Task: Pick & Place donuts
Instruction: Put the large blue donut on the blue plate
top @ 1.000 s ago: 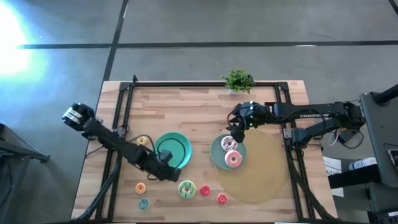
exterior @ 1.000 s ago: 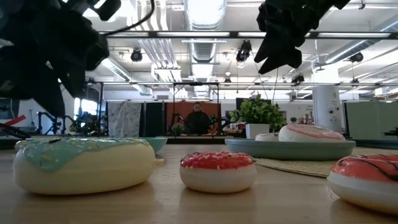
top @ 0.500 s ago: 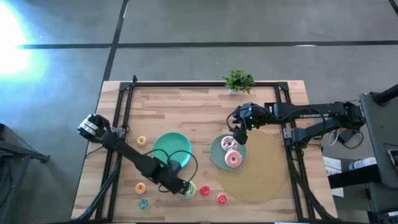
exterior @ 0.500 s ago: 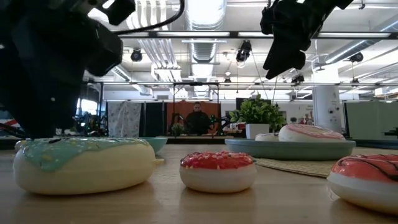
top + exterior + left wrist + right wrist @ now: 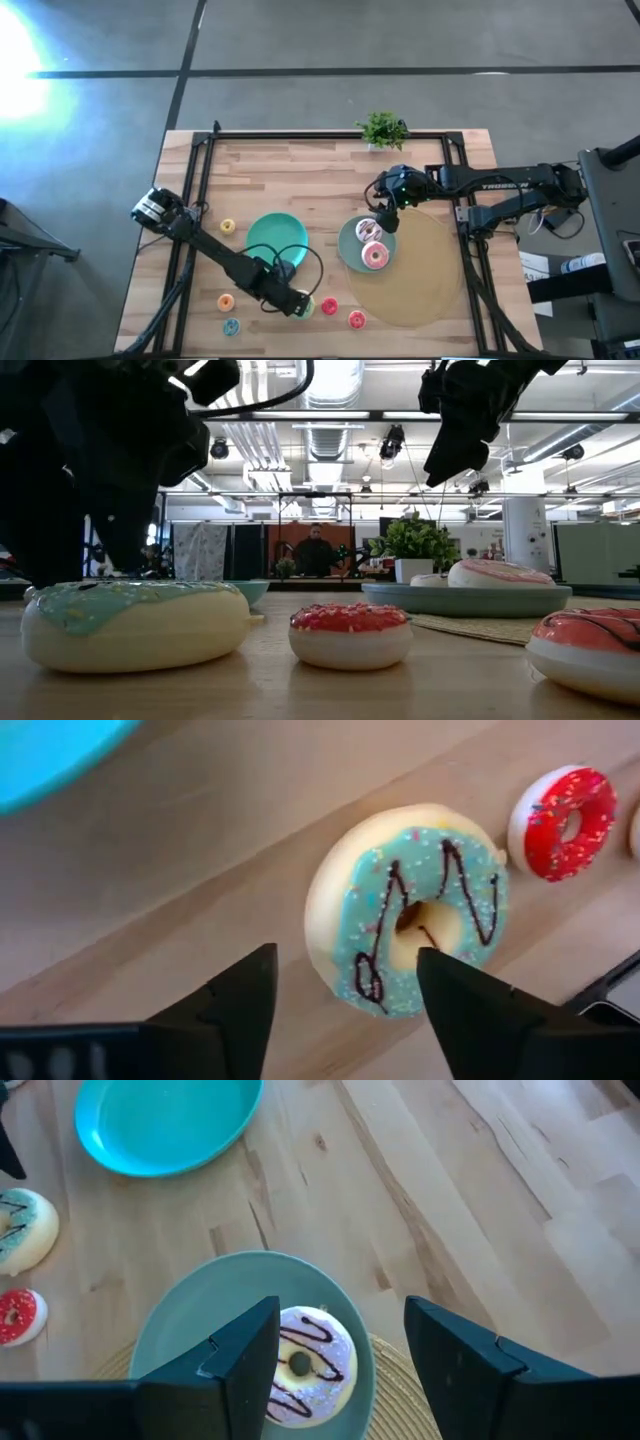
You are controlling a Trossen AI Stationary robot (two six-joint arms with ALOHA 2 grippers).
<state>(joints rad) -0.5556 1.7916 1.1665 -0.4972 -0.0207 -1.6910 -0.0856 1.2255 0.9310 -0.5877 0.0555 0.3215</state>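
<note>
Two donuts already lie on the right-hand teal plate near the table's middle, while the other plate is empty and six donuts sit loose toward the near-left edge. The left gripper, fingers spread and holding nothing, straddles the green-iced donut by the near edge; the right gripper, likewise parted and empty, hovers over the filled plate; most of the job seems left.

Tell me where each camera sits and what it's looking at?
High view: overhead, straight down on table, both arms.
Low view: tabletop height, across the teal-iced donut into the room; arms hang above.
Left wrist view: between open left gripper fingers, at that same donut.
Right wrist view: between open right gripper fingers, at white-purple donut on its plate.
</note>
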